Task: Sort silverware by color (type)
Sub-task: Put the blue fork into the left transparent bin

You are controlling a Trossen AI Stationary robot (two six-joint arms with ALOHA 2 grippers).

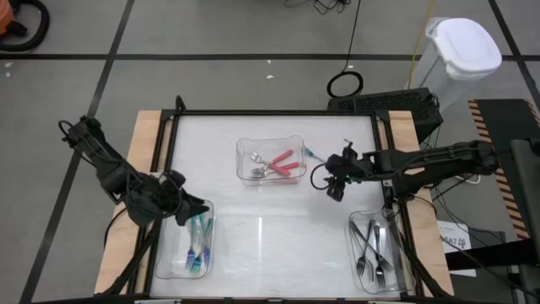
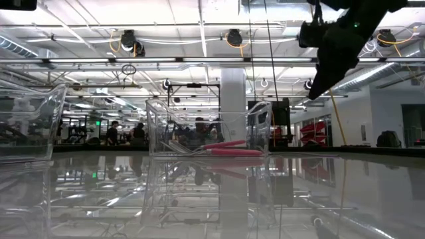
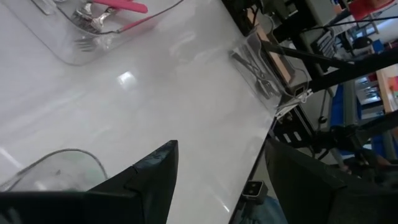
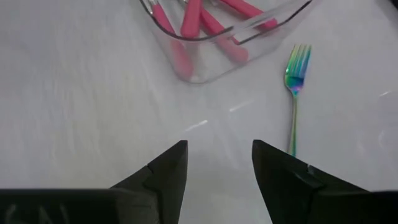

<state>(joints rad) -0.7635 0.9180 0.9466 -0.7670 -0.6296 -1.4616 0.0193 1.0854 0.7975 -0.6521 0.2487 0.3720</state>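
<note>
Inspector: Hovering mid-tabletop, the right gripper (image 4: 216,163) is holding its jaws apart and empty; the teal fork (image 4: 295,93) is lying loose beside the pink-handled tray (image 1: 271,160).

Assessor: Closing off-centre is risking skidding it away.

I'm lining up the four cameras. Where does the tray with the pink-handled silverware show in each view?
High view: pink tray at table centre, toward the far edge.
Low view: mid-picture, pink handles visible through its wall.
Left wrist view: top left corner, partly cut off.
Right wrist view: top centre, beyond the open right fingers.
Shared landmark: the bright pink handles inside it, seen in all four views.
</note>
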